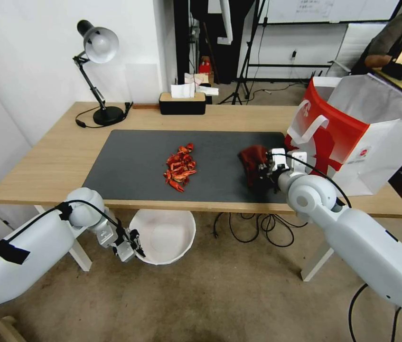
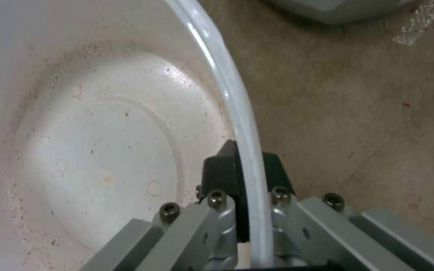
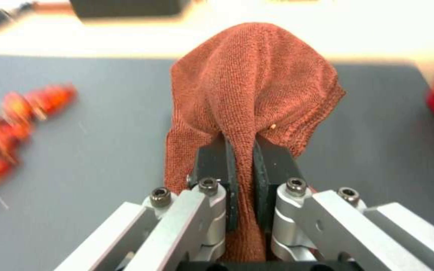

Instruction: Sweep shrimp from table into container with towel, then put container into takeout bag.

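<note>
The shrimp (image 1: 180, 173) lie in a red-orange heap on the dark mat in the middle of the table (image 1: 58, 156); they also show blurred beside the towel (image 3: 11, 124). My right gripper (image 1: 262, 168) is shut on the rust-brown towel (image 1: 253, 161), which hangs bunched from its pads (image 3: 217, 162) over the mat, right of the heap. Below the table's front edge, my left gripper (image 1: 136, 243) is shut on the rim (image 2: 237, 113) of the white container (image 1: 167, 237), held under the edge near the heap. The red and white takeout bag (image 1: 352, 128) stands open at the table's right end.
A black desk lamp (image 1: 98, 71) stands at the back left and a black tissue box (image 1: 182, 102) at the back middle. Cables (image 1: 257, 228) hang under the table. A white table leg (image 1: 317, 261) stands close to my right arm.
</note>
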### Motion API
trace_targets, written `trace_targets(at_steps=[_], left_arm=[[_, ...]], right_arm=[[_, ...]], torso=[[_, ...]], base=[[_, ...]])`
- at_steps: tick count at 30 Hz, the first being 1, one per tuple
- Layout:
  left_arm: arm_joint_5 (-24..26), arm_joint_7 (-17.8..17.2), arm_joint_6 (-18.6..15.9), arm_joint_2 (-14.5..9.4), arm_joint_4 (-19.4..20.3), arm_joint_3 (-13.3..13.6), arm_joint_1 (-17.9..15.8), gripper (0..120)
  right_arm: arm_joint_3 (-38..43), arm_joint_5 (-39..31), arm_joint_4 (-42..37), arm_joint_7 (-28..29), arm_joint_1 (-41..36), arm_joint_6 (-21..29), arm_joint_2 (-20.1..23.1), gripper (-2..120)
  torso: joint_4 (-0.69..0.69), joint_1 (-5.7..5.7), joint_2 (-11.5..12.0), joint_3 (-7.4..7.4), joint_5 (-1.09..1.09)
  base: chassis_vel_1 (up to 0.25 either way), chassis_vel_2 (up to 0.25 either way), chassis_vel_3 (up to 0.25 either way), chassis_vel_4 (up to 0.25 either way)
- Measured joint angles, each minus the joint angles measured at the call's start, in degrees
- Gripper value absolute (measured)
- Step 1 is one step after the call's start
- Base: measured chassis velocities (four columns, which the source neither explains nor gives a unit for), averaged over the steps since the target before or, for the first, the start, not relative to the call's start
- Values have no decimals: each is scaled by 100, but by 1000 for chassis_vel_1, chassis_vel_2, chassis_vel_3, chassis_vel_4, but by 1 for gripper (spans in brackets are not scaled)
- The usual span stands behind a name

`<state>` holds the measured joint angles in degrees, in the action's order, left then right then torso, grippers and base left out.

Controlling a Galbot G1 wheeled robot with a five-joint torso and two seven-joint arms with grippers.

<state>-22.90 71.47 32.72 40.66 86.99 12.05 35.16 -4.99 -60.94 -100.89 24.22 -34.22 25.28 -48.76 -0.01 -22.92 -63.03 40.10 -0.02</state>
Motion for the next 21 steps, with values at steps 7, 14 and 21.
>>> trace_targets(at_steps=[7,14,21], left_arm=[[1,-1,0,28,-44,-64,-45,0],[-166,7,64,99,-70,-114,-46,0],[-290,43,118,92,-35,-69,-11,0]], right_arm=[[-1018,565,956,-895,1091,-608,-273,5],[-1959,814,1907,-1308,1930,-756,-760,5],[-2620,1014,3135,-1494,2812,-814,-1546,5]], torso=[[1,0,0,0,3],[3,-1,2,1,2],[4,-1,2,1,-1]], base=[[0,0,0,0],[0,0,0,0],[0,0,0,0]])
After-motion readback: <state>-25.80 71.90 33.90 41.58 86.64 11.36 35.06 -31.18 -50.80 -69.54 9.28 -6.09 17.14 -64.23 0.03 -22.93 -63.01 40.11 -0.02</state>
